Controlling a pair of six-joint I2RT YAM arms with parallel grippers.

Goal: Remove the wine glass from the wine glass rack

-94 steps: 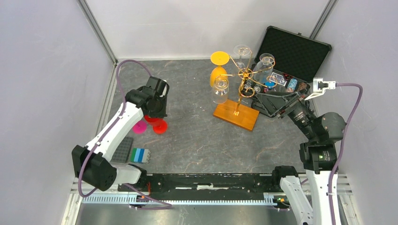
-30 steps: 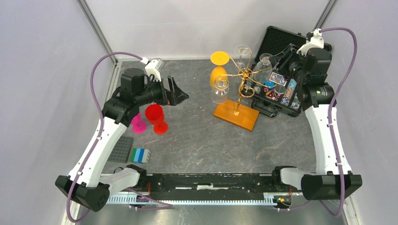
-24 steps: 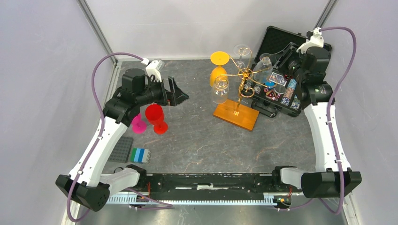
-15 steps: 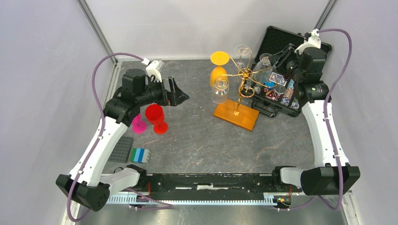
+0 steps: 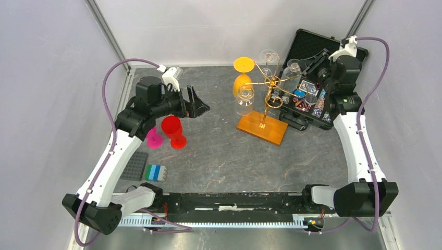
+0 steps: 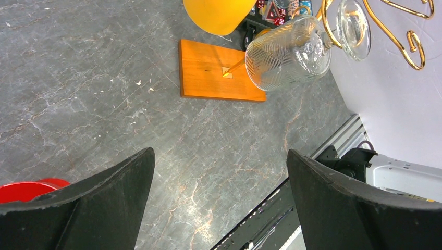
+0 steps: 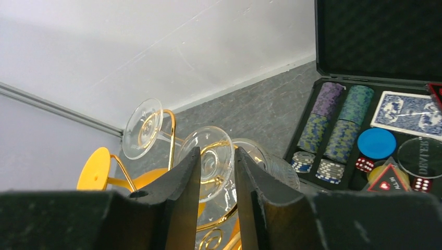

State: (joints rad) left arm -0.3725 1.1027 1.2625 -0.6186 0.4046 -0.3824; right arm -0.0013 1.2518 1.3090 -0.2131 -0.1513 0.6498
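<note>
Gold wire wine glass rack [image 5: 262, 127] stands toward the worktop's far right corner, and nothing is removed yet. Left wrist view: my left pincer [image 6: 220, 153] gapes wide, empty. Right wrist view: my right pincer [image 7: 216, 151] is narrowed at the hanging wine glass [image 7: 215, 136]; I cannot tell if it grips.

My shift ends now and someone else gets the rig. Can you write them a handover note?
Left gripper: open, empty, hovering near the red glass.
Right gripper: fingers narrowly apart at the foot of a clear glass hanging on the rack. I cannot tell if it has a grip.
Done: the reach to that glass.
Left: secure it, slide it off its arm, set it down.
</note>
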